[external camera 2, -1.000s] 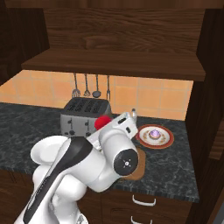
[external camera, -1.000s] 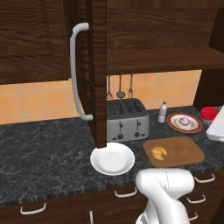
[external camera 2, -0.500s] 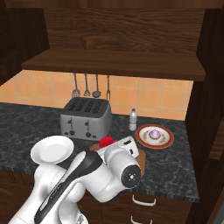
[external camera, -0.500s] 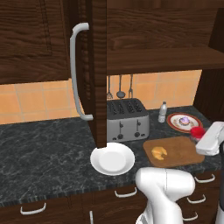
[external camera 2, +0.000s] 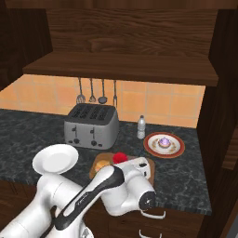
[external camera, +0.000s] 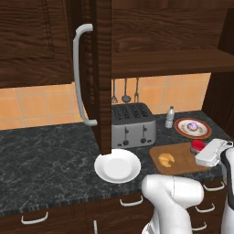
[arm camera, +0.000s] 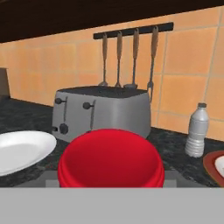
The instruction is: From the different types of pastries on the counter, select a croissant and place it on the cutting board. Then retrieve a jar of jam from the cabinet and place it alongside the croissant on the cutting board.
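The jar of jam [arm camera: 111, 157] shows its broad red lid close up in the hand view, sitting right at the gripper [external camera 2: 122, 159], and the fingers appear wide apart, one on each side of it, though the tips themselves are hidden behind the lid. In the right base view the lid is a small red cap at the front of the white hand, just over the cutting board [external camera 2: 149, 166], with the croissant [external camera 2: 101, 164] just beside it. The left base view gives what the others lack: the whole light-brown board [external camera: 180, 162] with the golden crescent lying on its near-left part, open wood between it and the jar, and the cabinet [external camera: 100, 73] door swung open with its long grey handle [external camera: 80, 75]. Beyond the fingers, the hand view shows the toaster [arm camera: 103, 111], hanging utensils [arm camera: 129, 57], a clear bottle [arm camera: 197, 130] and the white plate [arm camera: 22, 148] off to one side. The purple-topped pastry [external camera 2: 163, 141] sits on its red-rimmed plate [external camera 2: 151, 147] past the board's far edge, on the counter [external camera: 41, 151].
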Motion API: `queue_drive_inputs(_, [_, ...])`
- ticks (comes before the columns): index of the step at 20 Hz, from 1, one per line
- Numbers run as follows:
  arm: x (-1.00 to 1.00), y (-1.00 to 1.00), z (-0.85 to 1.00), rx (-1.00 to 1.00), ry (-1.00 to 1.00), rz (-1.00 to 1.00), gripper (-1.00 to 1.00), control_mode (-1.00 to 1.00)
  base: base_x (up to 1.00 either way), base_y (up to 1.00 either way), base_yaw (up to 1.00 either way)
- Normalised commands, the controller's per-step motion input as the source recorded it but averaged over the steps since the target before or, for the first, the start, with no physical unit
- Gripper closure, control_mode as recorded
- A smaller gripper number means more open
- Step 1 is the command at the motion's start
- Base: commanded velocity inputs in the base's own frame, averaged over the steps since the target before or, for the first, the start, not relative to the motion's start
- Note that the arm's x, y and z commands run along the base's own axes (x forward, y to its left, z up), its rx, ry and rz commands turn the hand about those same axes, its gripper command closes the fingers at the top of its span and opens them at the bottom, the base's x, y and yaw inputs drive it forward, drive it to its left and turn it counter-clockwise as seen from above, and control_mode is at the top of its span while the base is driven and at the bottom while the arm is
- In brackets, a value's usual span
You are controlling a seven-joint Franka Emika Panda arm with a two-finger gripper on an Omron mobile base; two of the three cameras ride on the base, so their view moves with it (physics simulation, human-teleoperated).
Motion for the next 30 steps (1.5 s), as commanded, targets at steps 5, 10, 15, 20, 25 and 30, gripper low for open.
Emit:
queue_drive_inputs(5, [0.72,-0.33,-0.68,0.08,0.00,0.03,1.00,-1.00,0.00,0.00,0.00])
queue_drive_inputs(10, [0.75,-0.48,-0.81,0.08,0.00,0.06,1.00,-1.00,0.00,0.00,0.00])
queue_drive_inputs(15, [0.65,-1.00,-0.81,0.12,0.00,0.09,1.00,-1.00,0.00,0.00,0.00])
queue_drive_inputs(20, [0.13,-1.00,-0.71,0.15,0.00,0.09,-1.00,-1.00,0.00,0.00,0.00])
queue_drive_inputs(25, [-0.94,-1.00,-0.19,0.36,-0.19,0.06,-1.00,-1.00,0.00,0.00,0.00])
queue_drive_inputs(30, [-1.00,-0.85,-0.05,0.31,-0.31,0.02,-1.00,-1.00,0.00,0.00,0.00])
